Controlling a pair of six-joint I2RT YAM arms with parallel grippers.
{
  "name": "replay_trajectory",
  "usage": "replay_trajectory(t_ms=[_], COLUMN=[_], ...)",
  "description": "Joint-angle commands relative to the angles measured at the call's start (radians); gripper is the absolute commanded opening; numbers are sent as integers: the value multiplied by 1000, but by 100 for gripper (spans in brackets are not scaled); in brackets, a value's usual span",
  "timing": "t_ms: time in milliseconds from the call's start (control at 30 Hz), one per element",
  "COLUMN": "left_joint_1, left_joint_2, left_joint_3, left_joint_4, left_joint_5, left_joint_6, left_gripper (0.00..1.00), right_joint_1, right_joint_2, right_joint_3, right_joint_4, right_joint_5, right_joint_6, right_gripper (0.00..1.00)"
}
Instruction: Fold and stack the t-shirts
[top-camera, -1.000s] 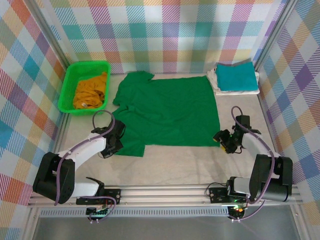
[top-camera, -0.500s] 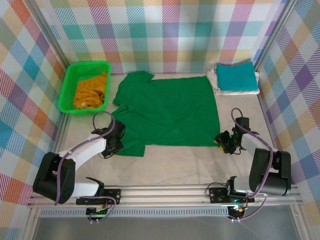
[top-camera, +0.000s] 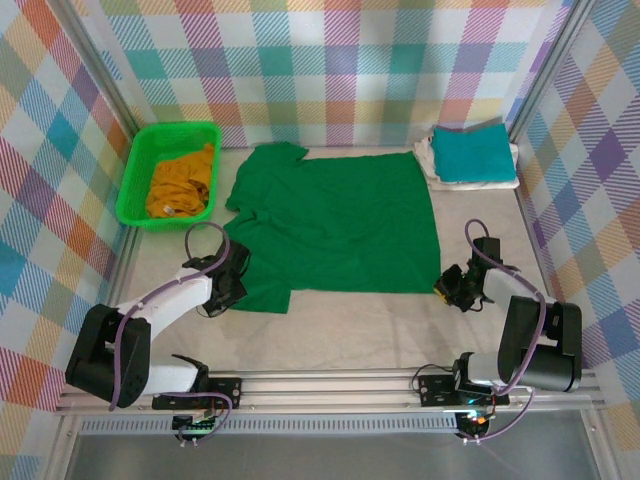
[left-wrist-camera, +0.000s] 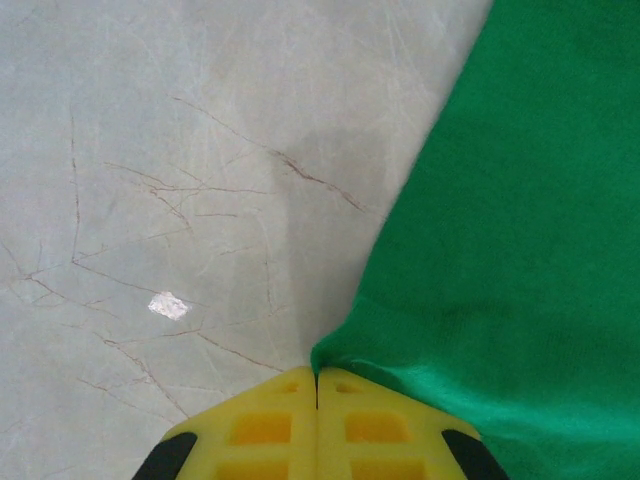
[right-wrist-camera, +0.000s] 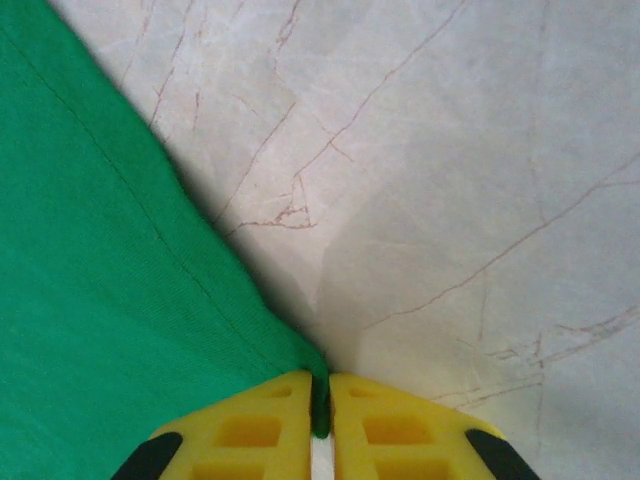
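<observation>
Currently on my screens, item by item. Dark green t-shirt (top-camera: 335, 225): spread flat, centre of the worktop (top-camera: 380, 325), collar end toward the left, hem toward the right. Left end effector (top-camera: 232, 290): low at the shirt's near-left corner; on the left wrist camera its yellow fingers (left-wrist-camera: 270, 425) are pressed together with the cloth edge meeting their tips, though I cannot tell whether any fabric is caught between them. Right end effector (top-camera: 447, 287): low at the shirt's near-right corner; on the right wrist camera its fingers (right-wrist-camera: 250, 425) are clamped on a thin fold of the green hem, which shows in the narrow slit between them. Mustard yellow t-shirt (top-camera: 180, 185): crumpled inside the green basket (top-camera: 135, 165), far-left corner, just beside the green shirt's sleeve. Teal t-shirt (top-camera: 470, 152): folded, lying on top of the folded white t-shirt (top-camera: 430, 165), far-right corner, just beyond the green shirt's far-right corner. Worktop surface: pale, marked with fine scratches, seen on both wrist cameras.
</observation>
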Motion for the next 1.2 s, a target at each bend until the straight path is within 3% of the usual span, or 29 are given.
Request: replay_trajectory(t_ms=[0, 267, 600, 867, 1067, 1167], left_joint_1=[14, 16, 26, 27, 20, 20], left_joint_2=[-28, -60, -129, -356, -563, -629], left_joint_3=[7, 13, 9, -102, -110, -81], left_joint_4=[-12, -40, -120, -243, -328, -398], left_joint_5=[-29, -59, -17, 46, 209, 225], left_joint_6=[6, 0, 13, -60, -147, -168], left_gripper=[0, 0, 0, 0, 0, 0], right_joint_1=[26, 25, 24, 20, 8, 9], right_joint_2=[34, -32, -154, -312, -444, -463], right_joint_3=[8, 23, 16, -62, -28, -5], right_joint_4=[164, 109, -24, -191, -343, -379], right_joint_5=[-37, -13, 23, 36, 35, 37], right_joint_6=[-3, -6, -11, 12, 16, -1], right_gripper=[9, 0, 0, 0, 0, 0])
